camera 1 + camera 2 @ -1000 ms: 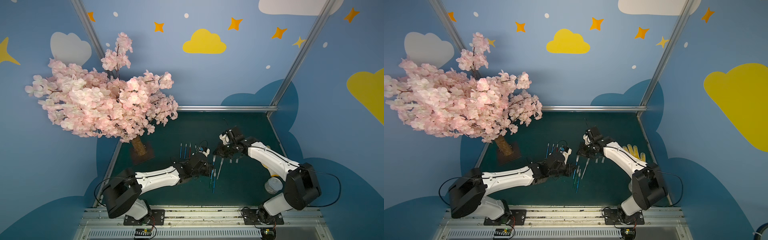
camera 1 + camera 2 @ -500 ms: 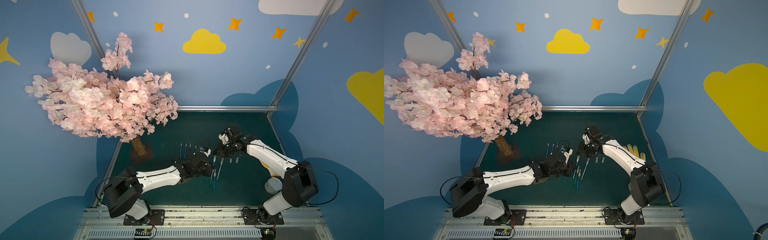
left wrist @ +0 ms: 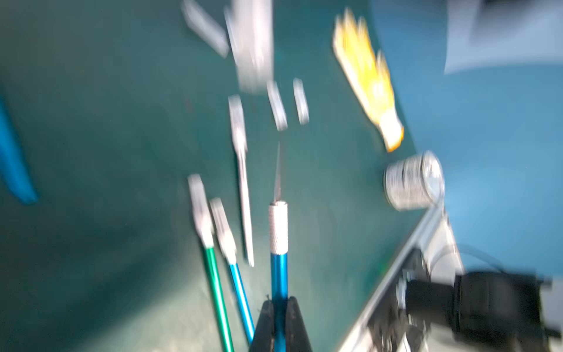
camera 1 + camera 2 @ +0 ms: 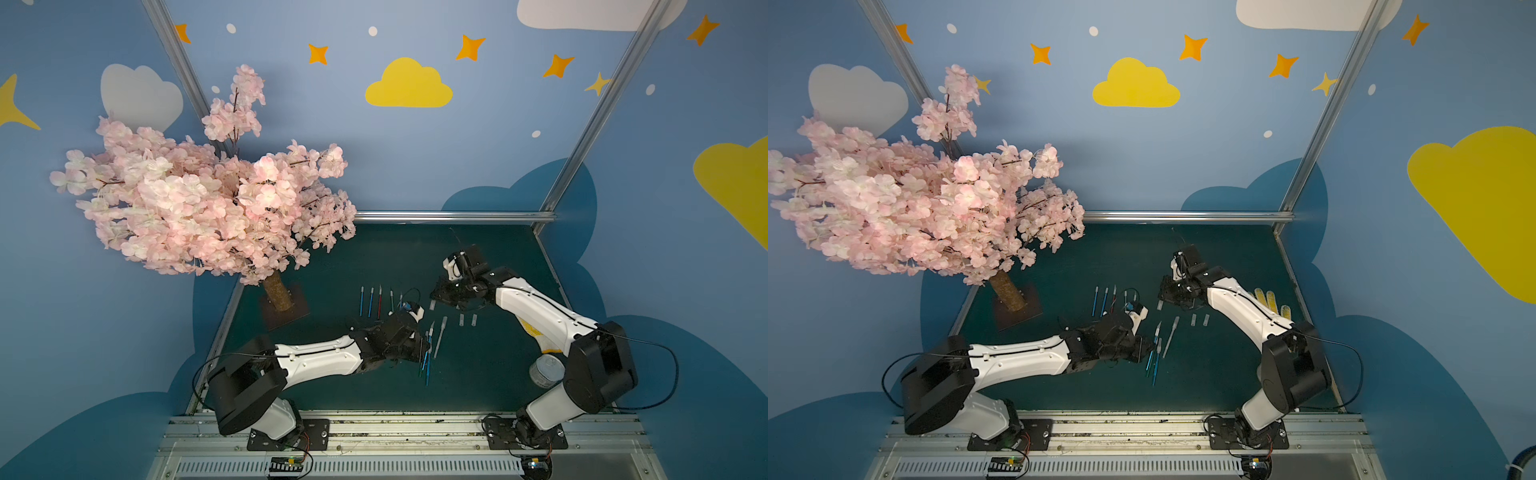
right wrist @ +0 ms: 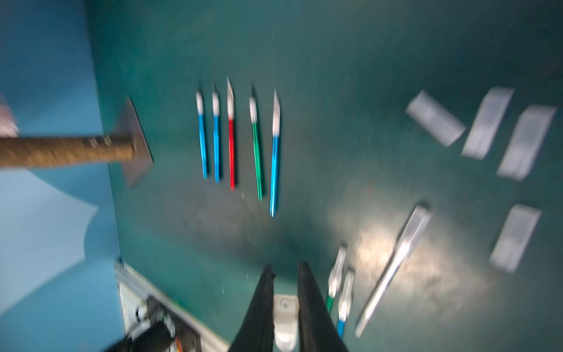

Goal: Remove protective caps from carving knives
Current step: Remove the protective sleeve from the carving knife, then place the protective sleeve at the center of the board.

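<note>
Tree (image 4: 199, 208): counter (image 4: 478, 382) left edge. Five bare knives (image 4: 379, 301) lie in a row left of centre. Left gripper (image 3: 278, 301): jaws pinch the blue knife (image 3: 278, 268), blade bare, at counter centre. Three capped knives (image 4: 440, 340) lie just beside it. Right gripper (image 5: 285, 269): jaws pinch a cap (image 4: 432, 305) above the counter. Loose caps (image 4: 461, 319) lie right of centre.

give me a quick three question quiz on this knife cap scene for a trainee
1. True or false: the blue knife in the left claw has its cap on.
2. Which colour is the middle one in the row of five bare knives? A red, B green, C whitish.
3. What does the right claw pinch?
Key: 1 false; 2 A; 3 a protective cap.
</note>
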Controlling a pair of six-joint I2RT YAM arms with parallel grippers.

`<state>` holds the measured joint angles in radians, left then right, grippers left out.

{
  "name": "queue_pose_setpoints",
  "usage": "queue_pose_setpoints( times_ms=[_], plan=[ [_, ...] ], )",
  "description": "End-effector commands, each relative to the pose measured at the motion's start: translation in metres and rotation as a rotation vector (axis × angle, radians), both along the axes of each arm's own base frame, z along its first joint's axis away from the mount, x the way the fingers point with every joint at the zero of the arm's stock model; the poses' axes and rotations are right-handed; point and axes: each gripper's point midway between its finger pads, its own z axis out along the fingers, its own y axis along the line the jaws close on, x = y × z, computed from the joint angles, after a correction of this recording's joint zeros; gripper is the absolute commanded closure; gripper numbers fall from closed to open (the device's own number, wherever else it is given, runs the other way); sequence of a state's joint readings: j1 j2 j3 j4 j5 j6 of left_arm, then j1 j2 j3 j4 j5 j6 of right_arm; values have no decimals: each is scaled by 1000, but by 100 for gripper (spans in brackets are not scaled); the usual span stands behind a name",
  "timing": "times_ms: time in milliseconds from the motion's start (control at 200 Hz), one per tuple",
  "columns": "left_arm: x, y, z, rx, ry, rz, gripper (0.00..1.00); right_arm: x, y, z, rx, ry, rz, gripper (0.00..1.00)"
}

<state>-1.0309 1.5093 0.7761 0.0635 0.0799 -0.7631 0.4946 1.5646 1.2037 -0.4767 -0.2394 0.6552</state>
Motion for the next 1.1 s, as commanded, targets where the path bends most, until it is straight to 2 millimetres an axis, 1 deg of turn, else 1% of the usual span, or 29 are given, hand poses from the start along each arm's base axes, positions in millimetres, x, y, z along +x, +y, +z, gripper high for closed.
queue_pose_setpoints(
  times_ms=[0, 155, 270, 355, 641, 746, 951, 1096],
  plan=[
    [-27, 5, -18, 33, 111, -64, 97, 39, -7, 42, 40, -183, -105, 94],
    [-26, 9, -18, 44, 102, -52, 97, 41, -4, 43, 50, -187, -96, 95],
    [-22, 13, -16, 51, 96, -40, 97, 39, -1, 36, 36, -168, -56, 94],
    [-14, 17, -12, 66, 86, -28, 96, 34, -1, 24, -4, -139, -19, 94],
    [21, 46, 0, 137, 44, 56, 96, 27, -15, -23, -119, -48, -6, 92],
    [32, 53, 3, 150, 39, 78, 96, 25, -19, -38, -163, -9, 7, 91],
    [58, 60, 6, 157, 24, 138, 96, 26, -22, -68, -220, 47, 17, 91],
    [70, 61, 6, 188, 12, 154, 96, 26, -25, -81, -242, 66, 12, 88]
  ],
)
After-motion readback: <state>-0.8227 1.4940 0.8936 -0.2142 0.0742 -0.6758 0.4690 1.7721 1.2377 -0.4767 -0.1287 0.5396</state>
